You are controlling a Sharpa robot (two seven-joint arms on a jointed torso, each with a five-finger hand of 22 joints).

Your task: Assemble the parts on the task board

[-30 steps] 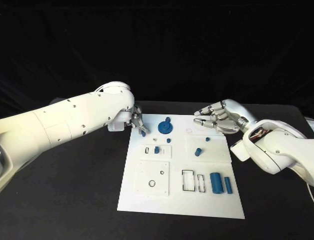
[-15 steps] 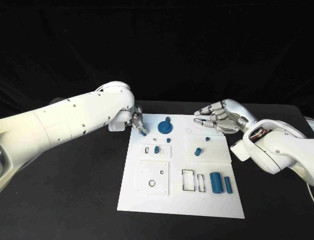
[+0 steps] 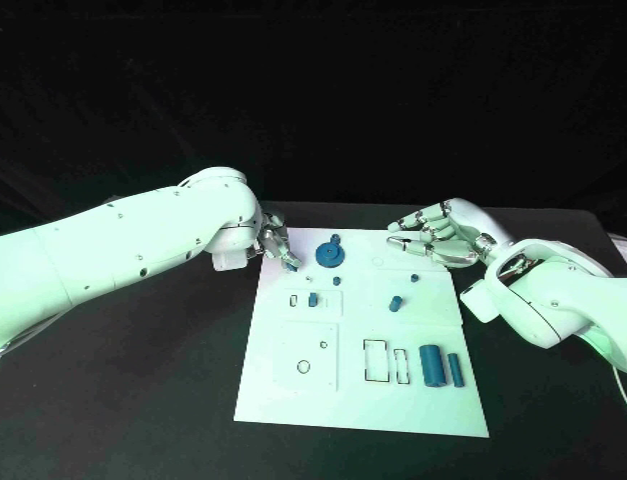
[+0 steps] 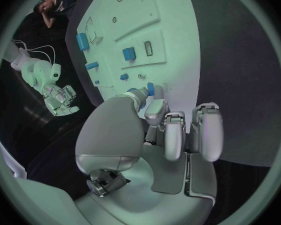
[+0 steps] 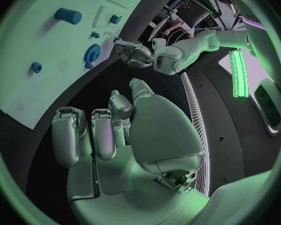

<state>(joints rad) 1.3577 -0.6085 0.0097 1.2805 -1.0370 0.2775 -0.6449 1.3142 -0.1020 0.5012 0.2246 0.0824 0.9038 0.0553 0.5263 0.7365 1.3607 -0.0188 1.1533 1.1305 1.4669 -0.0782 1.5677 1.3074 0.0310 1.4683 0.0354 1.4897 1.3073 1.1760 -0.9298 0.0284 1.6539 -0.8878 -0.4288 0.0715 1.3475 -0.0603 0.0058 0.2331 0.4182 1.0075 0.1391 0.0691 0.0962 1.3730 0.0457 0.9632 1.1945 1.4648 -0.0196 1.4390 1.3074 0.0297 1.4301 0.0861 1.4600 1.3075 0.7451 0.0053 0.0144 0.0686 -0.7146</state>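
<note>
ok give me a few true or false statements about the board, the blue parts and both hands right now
1. The left hand is at the far left corner of the task board, pinching a small blue part. True.
2. The right hand holds the blue gear. False: the gear lies on the board's far end, and the right hand hangs curled beyond the board's far right edge with nothing in it.
3. A large blue cylinder lies near the board's near right corner beside a thinner blue bar. True.
4. The board carries no parts. False: several blue pieces lie on it.
5. The two hands touch each other. False: they are apart, with the gear between them.
</note>
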